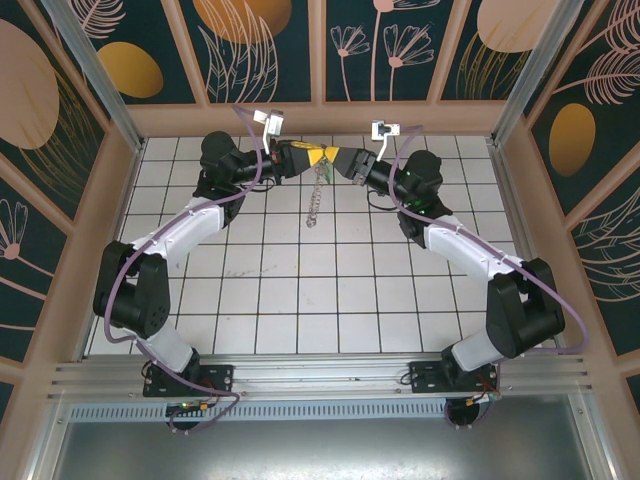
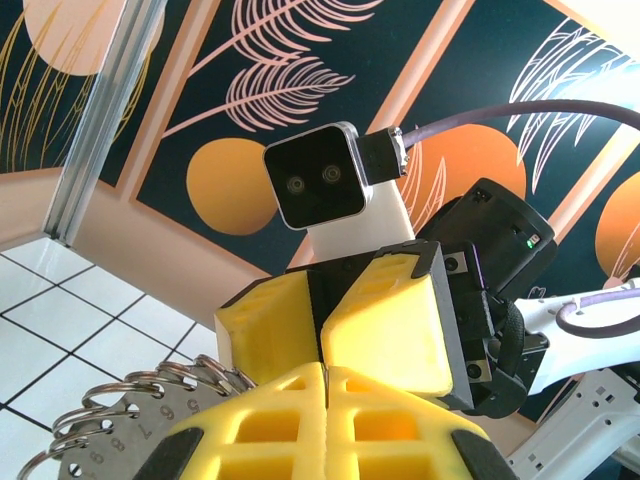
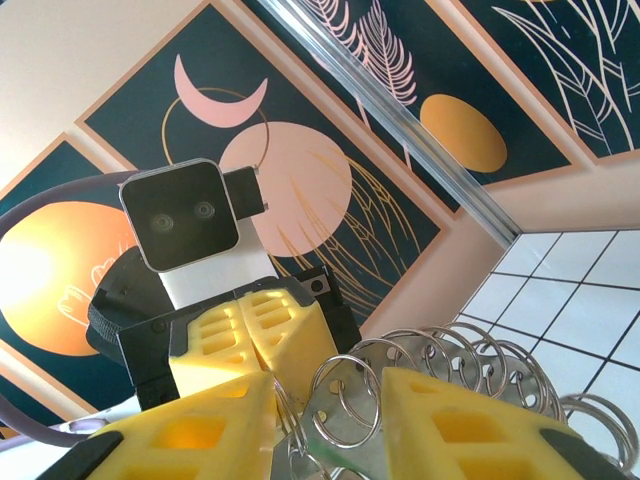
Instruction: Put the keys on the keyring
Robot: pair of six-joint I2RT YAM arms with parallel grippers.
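Up close, my left gripper [image 2: 325, 392] is pressed shut, and my right gripper [image 3: 330, 425] stands partly apart around the loops of the keyring [image 1: 319, 195] (pinching or not, I cannot tell). Farther out, that ring dangles where both tips meet, above the tiled table [image 1: 300, 300].

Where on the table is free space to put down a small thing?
The tiled table is bare between left arm and right arm, from centre to near edge. Crowded: the far middle, where left gripper and right gripper meet at the hanging keyring.
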